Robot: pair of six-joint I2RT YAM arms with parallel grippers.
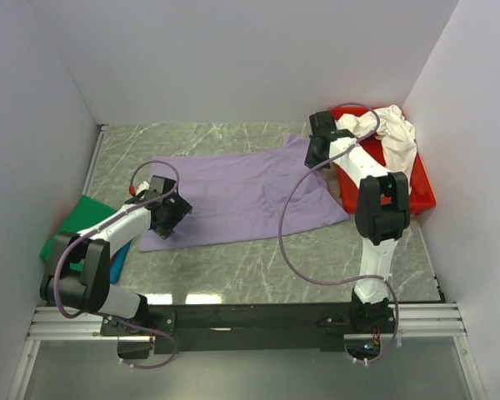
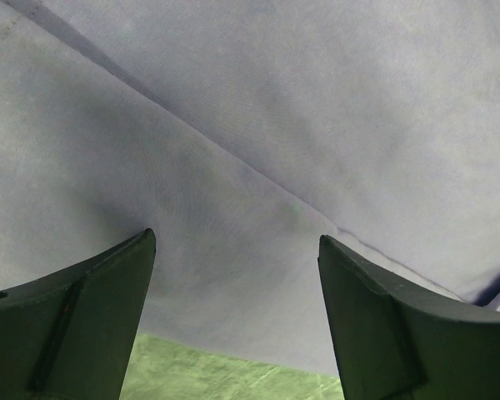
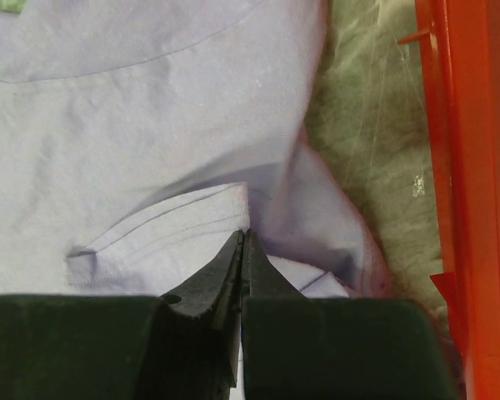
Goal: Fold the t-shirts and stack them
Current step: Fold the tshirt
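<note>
The lavender-purple t-shirt [image 1: 242, 196] lies spread flat across the middle of the table. My left gripper [image 1: 171, 212] hovers over its near left edge; in the left wrist view the gripper [image 2: 233, 237] is open and empty over the cloth [image 2: 275, 125]. My right gripper [image 1: 317, 150] is at the shirt's far right corner; in the right wrist view it [image 3: 243, 233] is shut on a folded hem of the cloth [image 3: 150, 108]. A creamy white t-shirt [image 1: 392, 129] lies bunched in the red tray. A green t-shirt [image 1: 79, 217] and a blue one [image 1: 118, 260] lie at the left. No red-orange t-shirt is in view.
The rigid red tray [image 1: 418, 190] stands against the right wall, close beside my right gripper; its rim also shows in the right wrist view [image 3: 458, 167]. White walls close in the table on the left, back and right.
</note>
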